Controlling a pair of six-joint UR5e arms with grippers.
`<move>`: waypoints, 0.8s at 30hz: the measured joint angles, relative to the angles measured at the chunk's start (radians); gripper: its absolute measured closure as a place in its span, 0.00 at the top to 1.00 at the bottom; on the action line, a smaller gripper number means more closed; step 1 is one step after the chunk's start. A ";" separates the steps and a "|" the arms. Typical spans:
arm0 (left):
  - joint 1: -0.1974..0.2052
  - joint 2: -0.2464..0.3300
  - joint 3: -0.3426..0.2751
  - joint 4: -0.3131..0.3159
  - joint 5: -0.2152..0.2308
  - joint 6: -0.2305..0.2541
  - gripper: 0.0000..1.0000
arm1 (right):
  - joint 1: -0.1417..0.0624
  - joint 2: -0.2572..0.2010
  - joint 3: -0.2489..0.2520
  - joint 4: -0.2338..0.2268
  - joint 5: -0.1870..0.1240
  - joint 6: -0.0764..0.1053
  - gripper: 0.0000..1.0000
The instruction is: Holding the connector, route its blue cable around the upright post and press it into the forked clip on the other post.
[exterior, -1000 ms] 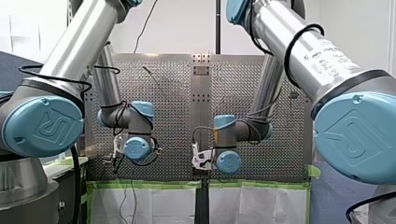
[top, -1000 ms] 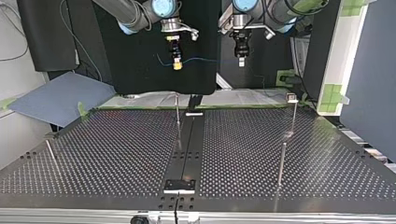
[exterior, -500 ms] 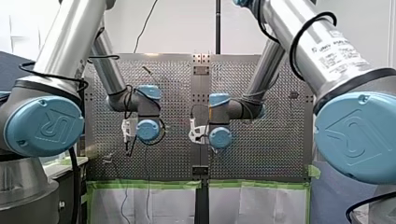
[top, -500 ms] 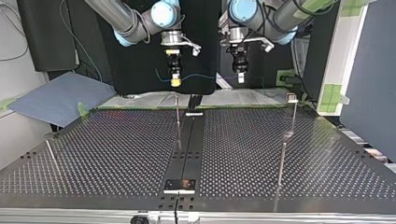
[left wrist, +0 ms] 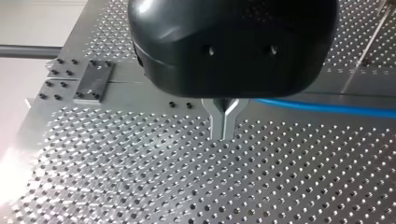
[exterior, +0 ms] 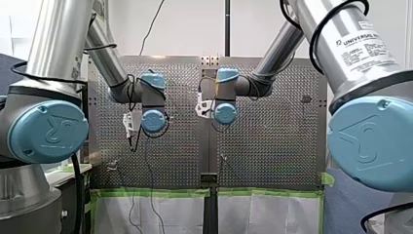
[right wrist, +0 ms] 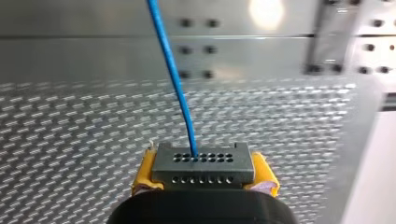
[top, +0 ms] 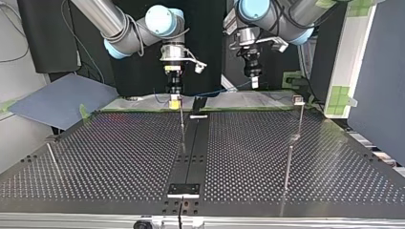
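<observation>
In the right wrist view my right gripper (right wrist: 204, 175) is shut on a grey connector (right wrist: 203, 158), clamped between its yellow pads (right wrist: 145, 173). A blue cable (right wrist: 175, 74) leaves the connector ahead of the fingers. In the top view this gripper (top: 175, 100) hangs just above the thin upright post (top: 182, 125). The blue cable (top: 215, 90) runs from it across to my left gripper (top: 255, 85). My left gripper (left wrist: 223, 135) has its metal fingers shut, with the cable (left wrist: 327, 108) leading off from behind them. The post with the forked clip (top: 298, 101) stands at the top view's right.
The perforated table (top: 105, 157) has a black centre strip (top: 192, 152). A plain post (top: 287, 167) stands in front of the clip post, and a leaning rod (top: 52, 158) is at the top view's left. Green tape (exterior: 156, 192) marks the table's near edge in the front view.
Both arms have come up and further out over the table. The connector has risen to just above the centre post, and the cable still spans the two grippers.
</observation>
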 joint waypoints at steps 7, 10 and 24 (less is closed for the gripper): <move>0.011 0.057 0.024 -0.057 -0.001 -0.019 0.00 | 0.006 -0.062 -0.043 0.050 -0.024 -0.026 0.00; 0.015 0.082 0.046 -0.082 0.000 -0.034 0.00 | 0.007 -0.089 -0.048 0.067 -0.030 -0.028 0.00; 0.044 0.198 0.149 -0.197 -0.024 -0.124 0.00 | -0.003 -0.214 -0.100 0.161 -0.134 0.029 0.00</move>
